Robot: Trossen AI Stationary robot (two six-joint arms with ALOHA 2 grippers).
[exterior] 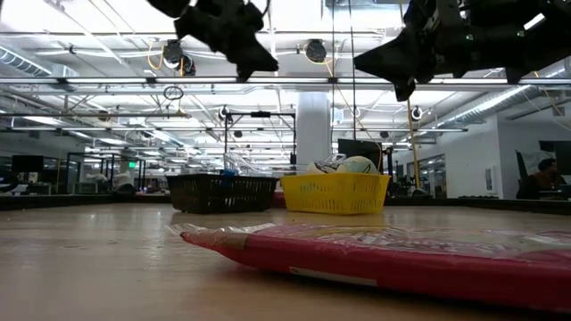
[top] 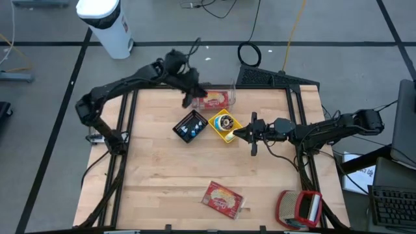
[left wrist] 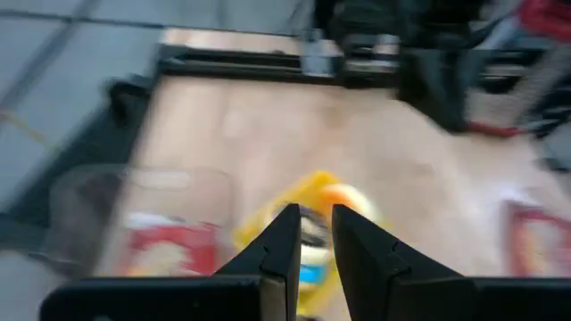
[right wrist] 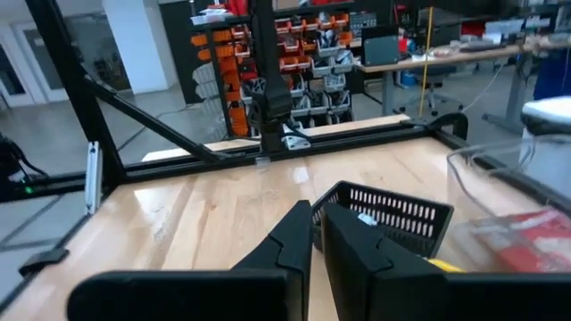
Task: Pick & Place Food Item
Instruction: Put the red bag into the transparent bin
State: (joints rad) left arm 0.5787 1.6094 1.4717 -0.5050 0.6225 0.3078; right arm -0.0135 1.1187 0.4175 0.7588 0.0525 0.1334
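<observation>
A red food packet [top: 223, 198] lies flat near the table's near edge and fills the foreground of the low view [exterior: 375, 254]. A second red packet [top: 214, 101] lies inside a clear tub [top: 229, 91] at the far edge. In front of the tub stand a black basket [top: 190, 125] and a yellow basket [top: 225, 125] holding round items. My left gripper [top: 190, 99] hovers high beside the tub's left end, its fingers [left wrist: 287, 234] close together with nothing between them. My right gripper [top: 244, 134] waits shut, level, just right of the yellow basket.
A white canister [top: 104, 26] stands on the floor beyond the far left corner. A red and white object [top: 299, 208] sits at the near right corner. Bare wood stretches between the baskets and the near packet.
</observation>
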